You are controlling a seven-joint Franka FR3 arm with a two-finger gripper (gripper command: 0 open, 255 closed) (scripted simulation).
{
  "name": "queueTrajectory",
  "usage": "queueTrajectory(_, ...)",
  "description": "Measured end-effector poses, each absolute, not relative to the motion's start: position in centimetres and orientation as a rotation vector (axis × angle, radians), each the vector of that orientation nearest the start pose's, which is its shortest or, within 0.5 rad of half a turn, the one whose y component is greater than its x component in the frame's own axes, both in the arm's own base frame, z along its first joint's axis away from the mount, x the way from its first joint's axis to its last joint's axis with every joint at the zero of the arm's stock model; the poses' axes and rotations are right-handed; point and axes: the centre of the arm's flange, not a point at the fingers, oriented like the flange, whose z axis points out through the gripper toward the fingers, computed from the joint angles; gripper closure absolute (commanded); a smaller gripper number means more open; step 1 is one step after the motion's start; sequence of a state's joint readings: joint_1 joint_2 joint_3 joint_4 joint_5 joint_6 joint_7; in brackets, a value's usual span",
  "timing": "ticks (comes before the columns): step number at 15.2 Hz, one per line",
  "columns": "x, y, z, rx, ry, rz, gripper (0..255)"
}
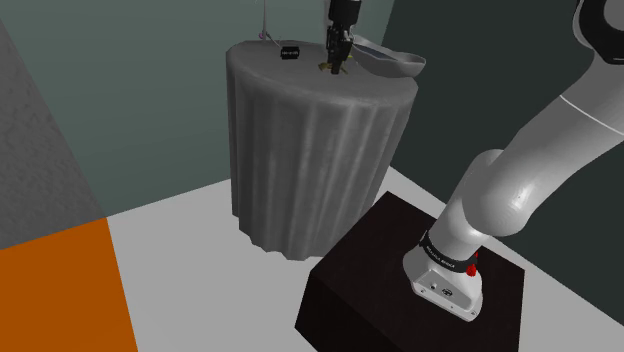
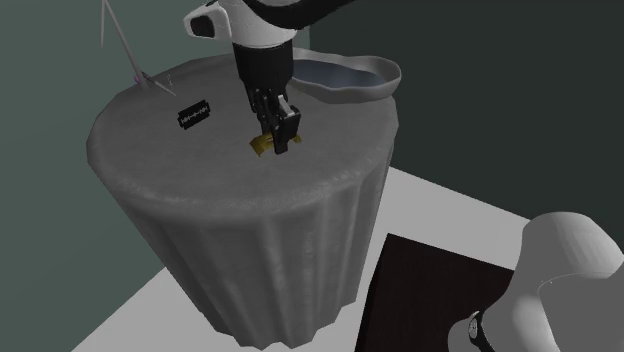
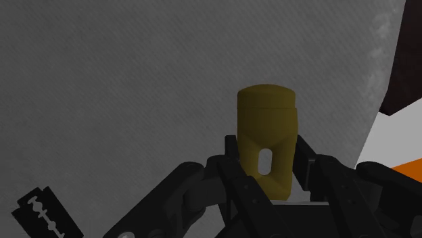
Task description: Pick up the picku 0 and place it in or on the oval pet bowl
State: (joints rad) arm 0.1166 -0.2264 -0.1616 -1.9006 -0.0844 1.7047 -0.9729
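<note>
Left of centre lies a razor blade point(image 2: 195, 114). Mid-frame on the desk point(image 2: 180, 190), the end effector point(image 2: 280, 140) clasps the small yellow piece point(image 3: 267, 135) by its slotted end. It looks light, rigid, perhaps slick. The oval bowl point(image 2: 350, 78) waits upper right.

No text or label can be read.

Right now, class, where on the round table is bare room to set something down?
Bare: the near half of the table in the second exterior view, below the razor blade and yellow piece. Crowded: the far side, where the gripper clasps that piece beside the bowl.
</note>
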Motion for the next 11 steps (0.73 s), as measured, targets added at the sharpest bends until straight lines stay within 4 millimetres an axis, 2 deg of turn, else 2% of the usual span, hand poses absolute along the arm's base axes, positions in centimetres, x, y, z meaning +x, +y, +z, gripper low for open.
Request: queueTrajectory(11, 49.1, -3.8, 65.6, -2.849, -1.450, -0.002, 255)
